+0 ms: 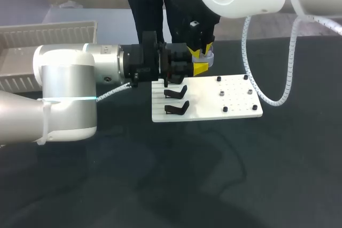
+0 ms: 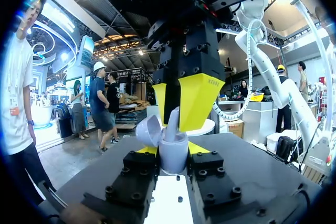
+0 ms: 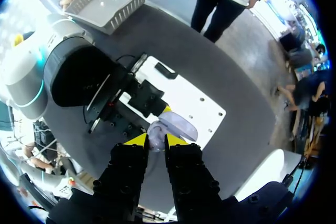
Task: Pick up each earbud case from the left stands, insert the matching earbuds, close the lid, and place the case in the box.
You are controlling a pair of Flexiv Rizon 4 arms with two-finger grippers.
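Left gripper [image 2: 172, 149] clamps the open case [image 2: 173, 158] by the board's [image 1: 238, 105] far edge; right gripper [image 3: 156, 141] pinches an earbud [image 2: 172, 117] above it.

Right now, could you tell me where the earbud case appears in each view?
Head view: earbud case above white stand board's far edge.
Left wrist view: case in left gripper.
Right wrist view: case just ahead of right gripper.
Shared landmark: the board.
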